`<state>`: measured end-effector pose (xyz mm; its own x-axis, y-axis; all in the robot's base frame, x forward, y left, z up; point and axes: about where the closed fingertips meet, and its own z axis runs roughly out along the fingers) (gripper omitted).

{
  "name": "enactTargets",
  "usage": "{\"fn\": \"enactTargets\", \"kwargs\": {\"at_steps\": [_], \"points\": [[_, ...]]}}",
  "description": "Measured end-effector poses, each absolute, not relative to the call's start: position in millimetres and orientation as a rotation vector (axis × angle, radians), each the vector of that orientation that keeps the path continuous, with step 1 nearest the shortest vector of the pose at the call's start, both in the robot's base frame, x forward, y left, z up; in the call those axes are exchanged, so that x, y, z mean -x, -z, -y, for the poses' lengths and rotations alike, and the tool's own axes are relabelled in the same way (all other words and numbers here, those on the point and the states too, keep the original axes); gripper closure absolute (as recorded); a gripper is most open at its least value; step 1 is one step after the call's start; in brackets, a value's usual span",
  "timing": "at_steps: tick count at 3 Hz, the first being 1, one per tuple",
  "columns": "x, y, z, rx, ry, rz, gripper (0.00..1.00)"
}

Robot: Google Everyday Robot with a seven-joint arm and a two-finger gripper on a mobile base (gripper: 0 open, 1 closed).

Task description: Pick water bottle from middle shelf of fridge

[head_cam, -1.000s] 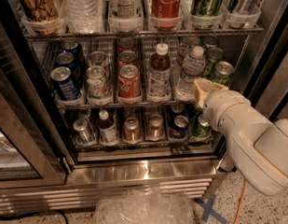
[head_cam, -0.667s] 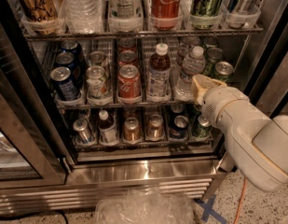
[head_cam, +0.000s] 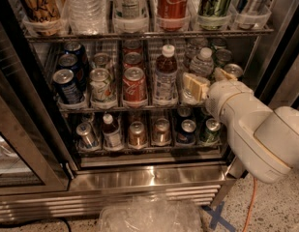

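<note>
Reaching into the fridge (head_cam: pixel 139 175), my gripper (head_cam: pixel 210 80) hovers at the middle shelf (head_cam: pixel 115 108), fingers (head_cam: pixel 195 86) spread wide at the standing water bottle (head_cam: pixel 203 64), holding nothing; closing and lifting remain, I judge.

arm (head_cam: pixel 255 129): cream-white, rounded shells | claw (head_cam: pixel 210 80): cream, at middle shelf (head_cam: pixel 115 108)
</note>
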<state>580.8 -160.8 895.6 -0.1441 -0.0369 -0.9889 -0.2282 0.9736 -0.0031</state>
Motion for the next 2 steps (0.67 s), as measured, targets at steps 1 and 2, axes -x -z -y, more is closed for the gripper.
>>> {"fn": "enactTargets", "kwargs": {"at_steps": [1, 2], "points": [[-594.5, -899.7, 151.9, 0.216, -0.162, -1.708, 0.33], [-601.0, -896.2, 146.8, 0.222, -0.165, -1.71, 0.28]]}}
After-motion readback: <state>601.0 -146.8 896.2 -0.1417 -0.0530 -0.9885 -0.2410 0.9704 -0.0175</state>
